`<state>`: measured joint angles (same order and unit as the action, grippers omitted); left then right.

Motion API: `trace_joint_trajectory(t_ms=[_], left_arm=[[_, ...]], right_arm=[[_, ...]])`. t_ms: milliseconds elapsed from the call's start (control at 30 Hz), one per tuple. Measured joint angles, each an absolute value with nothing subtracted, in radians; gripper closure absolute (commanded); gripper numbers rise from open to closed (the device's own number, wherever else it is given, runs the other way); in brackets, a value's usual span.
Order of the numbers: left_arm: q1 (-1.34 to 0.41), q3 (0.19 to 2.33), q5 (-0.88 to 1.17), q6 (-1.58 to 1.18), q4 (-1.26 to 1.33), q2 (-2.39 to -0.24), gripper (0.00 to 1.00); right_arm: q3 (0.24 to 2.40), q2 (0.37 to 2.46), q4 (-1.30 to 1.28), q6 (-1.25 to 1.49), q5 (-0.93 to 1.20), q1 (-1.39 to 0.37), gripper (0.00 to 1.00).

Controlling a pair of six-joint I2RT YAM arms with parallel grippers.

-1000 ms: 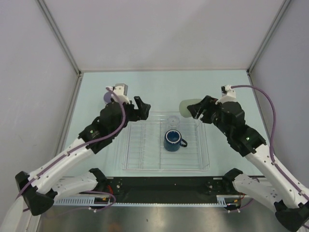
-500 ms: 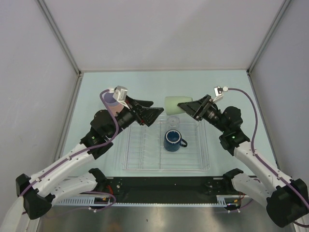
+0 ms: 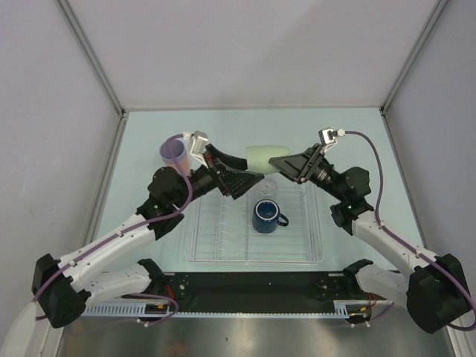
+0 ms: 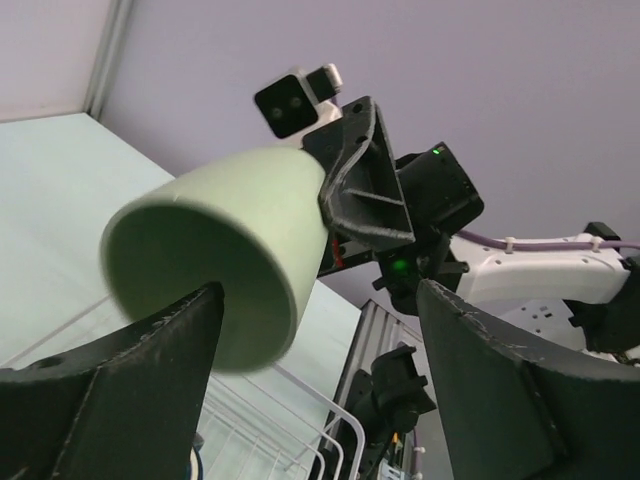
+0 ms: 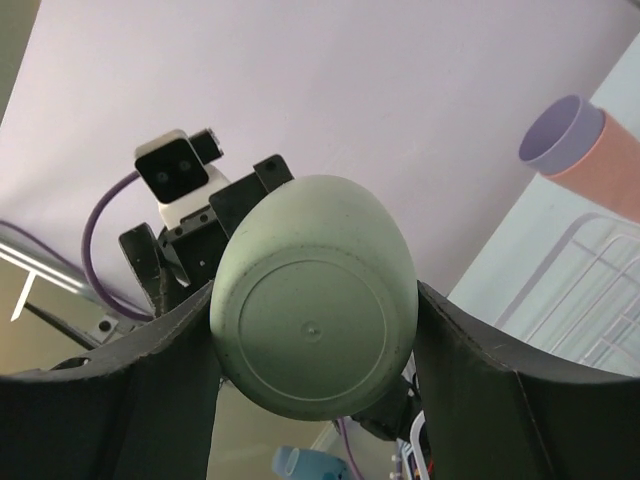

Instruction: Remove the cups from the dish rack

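- Pale green tumbler (image 3: 260, 157), clamped by right gripper (image 5: 310, 300), has swung centre-ward, near dish rack (image 3: 223, 245) far wall.
- Left gripper (image 4: 320, 290), jaws spread, has moved in to meet it: handover pending.

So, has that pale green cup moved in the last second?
Yes. The pale green cup, in the right end effector, went left: before it hung right of the dark blue mug in the dish rack, now straight beyond it.

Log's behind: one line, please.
right gripper shut on pale green plastic tumbler; left gripper open by it; dark blue mug in clear dish rack
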<state>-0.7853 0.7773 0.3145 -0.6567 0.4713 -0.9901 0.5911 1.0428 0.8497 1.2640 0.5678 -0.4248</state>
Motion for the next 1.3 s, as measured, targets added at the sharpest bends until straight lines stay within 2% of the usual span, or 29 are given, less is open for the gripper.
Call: trace_joint_trajectory(t_ms=[133,233,267,500,533,567,633,667,733,767,833,867,900,933,1133,1300], left_arm=[[-0.785,0.777,0.353,-0.678,0.511,-1.021,0.25],[-0.785,0.777,0.382,-0.692,0.514,-1.043,0.39],[-0.785,0.777,0.389,-0.695,0.514,-1.048,0.49],[-0.785,0.774,0.406,-0.708,0.516,-1.055,0.72],[-0.785,0.773,0.405,-0.707,0.515,-1.055,0.77],[-0.785,0.772,0.406,-0.709,0.516,-1.055,0.98],[-0.785,0.770,0.423,-0.719,0.535,-1.055,1.00],[-0.786,0.770,0.430,-0.721,0.554,-1.052,1.00],[-0.790,0.769,0.437,-0.722,0.568,-1.047,1.00],[-0.791,0.769,0.437,-0.722,0.567,-1.047,1.00],[-0.791,0.769,0.436,-0.721,0.560,-1.047,1.00],[-0.792,0.769,0.435,-0.719,0.553,-1.047,0.99],[-0.793,0.770,0.433,-0.716,0.545,-1.047,1.00],[-0.794,0.771,0.430,-0.712,0.533,-1.047,1.00],[-0.793,0.828,0.348,-0.632,0.317,-1.032,1.00],[-0.776,0.992,0.203,-0.527,0.052,-1.028,1.00]], right_arm=[[0.598,1.094,0.870,1.263,0.587,-0.486,1.00],[0.602,1.119,0.873,1.262,0.593,-0.524,1.00],[0.605,1.124,0.875,1.262,0.593,-0.529,1.00],[0.614,1.125,0.898,1.255,0.595,-0.540,1.00],[0.614,1.122,0.896,1.253,0.595,-0.539,1.00],[0.614,1.117,0.892,1.248,0.594,-0.540,1.00],[0.614,1.107,0.886,1.256,0.596,-0.539,1.00],[0.615,1.101,0.888,1.261,0.596,-0.539,0.95],[0.618,1.089,0.882,1.261,0.601,-0.540,0.72],[0.618,1.084,0.876,1.256,0.603,-0.539,0.44],[0.618,1.075,0.853,1.251,0.606,-0.536,0.24],[0.620,1.070,0.837,1.248,0.610,-0.533,0.09],[0.621,1.062,0.817,1.242,0.613,-0.530,0.04],[0.627,1.050,0.779,1.224,0.613,-0.525,0.00],[0.720,0.936,0.448,1.055,0.542,-0.396,0.00],[0.873,0.862,0.119,0.881,0.402,-0.307,0.00]])
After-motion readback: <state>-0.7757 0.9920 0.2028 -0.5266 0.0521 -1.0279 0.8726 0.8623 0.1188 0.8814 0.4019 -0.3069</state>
